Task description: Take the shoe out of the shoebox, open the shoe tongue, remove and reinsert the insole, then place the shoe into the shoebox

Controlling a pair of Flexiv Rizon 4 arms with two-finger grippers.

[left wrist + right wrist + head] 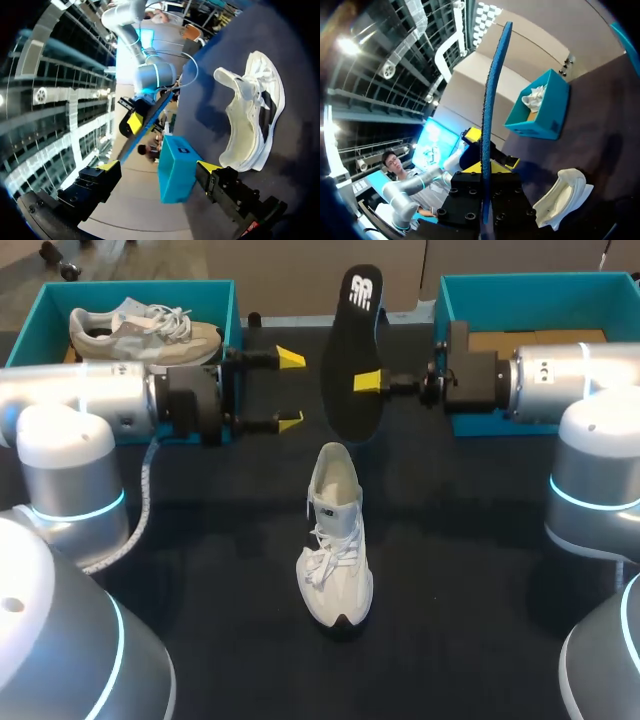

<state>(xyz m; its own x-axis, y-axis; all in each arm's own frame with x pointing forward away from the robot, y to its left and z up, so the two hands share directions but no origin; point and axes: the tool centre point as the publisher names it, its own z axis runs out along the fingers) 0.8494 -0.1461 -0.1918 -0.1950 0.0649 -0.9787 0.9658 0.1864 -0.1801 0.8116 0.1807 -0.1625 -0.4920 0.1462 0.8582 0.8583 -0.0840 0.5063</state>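
- The white shoe (336, 540) (250, 115) (560, 195) stands upright on its sole on the dark table (200, 570), outside both boxes, with its toe toward the robot, its laces loose and its mouth wide open.
- The insole (352, 355) (145, 127) (492, 100) is out of the white shoe – it hangs in the air beyond the shoe's heel, held on edge with its black face turned toward the robot and its blue side away from it.
- The right gripper (366, 381) (485, 172) is beyond the white shoe and to its right, its fingers pinched flat against both faces of the insole near the lower end.
- The left gripper (290, 390) (159, 166) is beyond the white shoe and to its left, its jaws spread wide with nothing between them, the tips pointing toward the insole and not touching it.
- The left shoebox (40, 310) (540, 110), teal, sits far beyond the white shoe to its left and holds a grey shoe (145, 332).
- The right shoebox (520, 290), also teal, sits far beyond the white shoe to its right – partly hidden by the right arm.
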